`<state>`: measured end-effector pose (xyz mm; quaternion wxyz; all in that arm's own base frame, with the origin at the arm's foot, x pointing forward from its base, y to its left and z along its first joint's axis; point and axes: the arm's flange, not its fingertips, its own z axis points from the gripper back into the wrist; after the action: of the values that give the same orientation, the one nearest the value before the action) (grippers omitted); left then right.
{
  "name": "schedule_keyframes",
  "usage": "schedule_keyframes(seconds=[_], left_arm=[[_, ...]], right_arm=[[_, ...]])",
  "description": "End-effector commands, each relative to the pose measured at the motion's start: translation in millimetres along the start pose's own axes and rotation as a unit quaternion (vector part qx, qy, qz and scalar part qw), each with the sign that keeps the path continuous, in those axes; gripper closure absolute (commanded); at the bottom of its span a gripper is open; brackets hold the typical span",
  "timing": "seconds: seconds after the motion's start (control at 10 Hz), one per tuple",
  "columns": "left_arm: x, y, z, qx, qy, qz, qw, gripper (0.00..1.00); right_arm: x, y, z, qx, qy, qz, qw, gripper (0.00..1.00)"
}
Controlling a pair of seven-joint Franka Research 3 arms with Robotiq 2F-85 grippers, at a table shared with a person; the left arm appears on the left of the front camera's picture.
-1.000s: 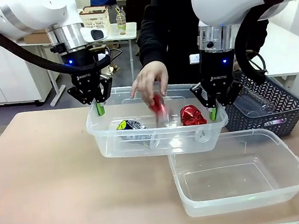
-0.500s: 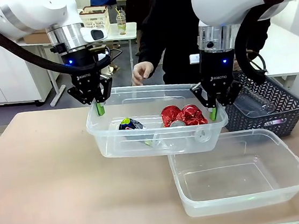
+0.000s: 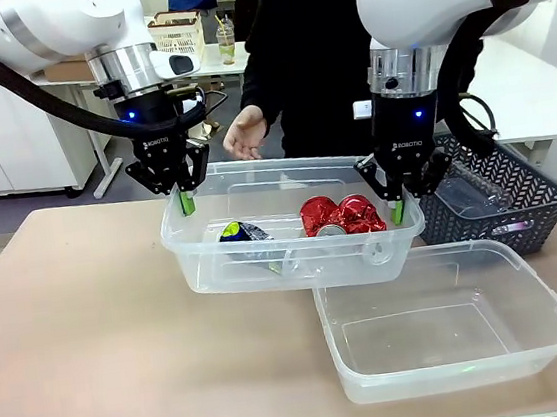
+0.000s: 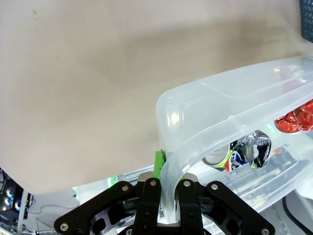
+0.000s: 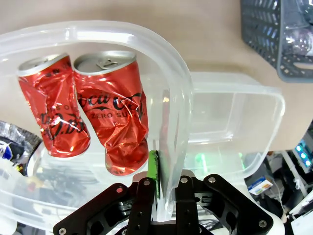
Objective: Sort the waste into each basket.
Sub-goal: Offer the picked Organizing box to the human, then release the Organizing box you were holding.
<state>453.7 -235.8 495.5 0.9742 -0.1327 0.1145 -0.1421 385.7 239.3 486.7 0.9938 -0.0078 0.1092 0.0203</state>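
- upper tub (image 3: pixel 204 262) — clear plastic, glossy and smooth, with light glinting off its rolled rim
- lower tub (image 3: pixel 535 340) — the same see-through, shiny plastic
- red cans (image 5: pixel 115 107) — thin metal, crumpled and creased, with a glossy red coat and bare silver tops
- grey basket (image 3: pixel 529 195) — dark lattice plastic, duller
- table (image 3: pixel 91 330) — pale tan, matt, smooth
- right claw (image 5: pixel 164 185) — matt black body, green pad (image 5: pixel 153 174)

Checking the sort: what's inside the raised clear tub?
Inside the raised tub: two crushed red cans and a dark printed can. Anything clear beneath them can't be made out.
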Motion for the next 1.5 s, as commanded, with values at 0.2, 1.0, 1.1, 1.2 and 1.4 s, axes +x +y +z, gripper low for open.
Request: schedule_keyframes(seconds=[0.2,1.0,1.1,1.2,1.4], left_arm=[[31.6,1.8,27.3,0.004,-0.053,0.011,0.999,0.95],[120.5,41.7,15.5,-0.009,-0.042,0.016,0.999,0.95],[120.5,41.7,15.5,-0.009,-0.042,0.016,0.999,0.95],[120.5,41.7,15.5,-0.009,-0.042,0.016,0.999,0.95],[120.5,41.7,15.5,-0.009,-0.042,0.016,0.999,0.95]], right_arm=[[36.7,12.9,25.0,0.016,0.005,-0.002,1.000,0.95],[134.5,3.6,18.3,0.005,0.046,-0.017,0.999,0.95],[134.5,3.6,18.3,0.005,0.046,-0.017,0.999,0.95],[134.5,3.6,18.3,0.005,0.046,-0.017,0.999,0.95],[134.5,3.6,18.3,0.005,0.046,-0.017,0.999,0.95]])
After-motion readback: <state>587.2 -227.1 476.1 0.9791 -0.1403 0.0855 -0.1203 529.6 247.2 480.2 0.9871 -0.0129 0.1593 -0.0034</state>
